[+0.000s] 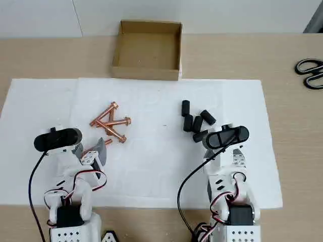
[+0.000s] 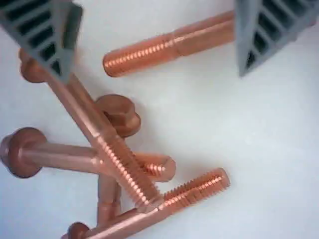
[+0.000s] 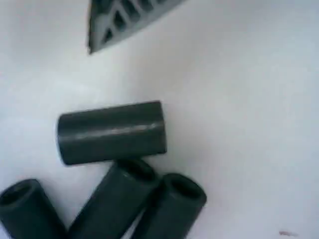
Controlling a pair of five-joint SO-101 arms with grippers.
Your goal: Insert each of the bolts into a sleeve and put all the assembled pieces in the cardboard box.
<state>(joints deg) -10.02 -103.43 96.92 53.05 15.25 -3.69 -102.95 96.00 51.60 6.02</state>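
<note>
White paper (image 1: 40,101) covers the middle of the wooden table (image 1: 30,55), and we read across it from the left. There the left gripper (image 2: 154,42) sits low over the sheet with its claw spread wide. We see a lone bolt (image 2: 169,45) lying flat between the two grey fingertips (image 2: 45,35), which grip nothing. Just beside it, the other copper-coloured bolts (image 1: 111,122) lie in a loose heap of four, crossing and touching one another. Farther back, at the far edge of the paper, the cardboard box (image 1: 121,50) stands open, well apart from the loose parts. Right of centre we find the five black sleeves (image 1: 197,122) clustered on the sheet, all lying on their sides. In the right wrist view one of them rests across the end of one neighbour, touching only that one. The right gripper (image 3: 127,22) hangs just beside this cluster, but we cannot tell how its claw stands. Scissors (image 1: 310,73) lie on bare wood at the far right.
</note>
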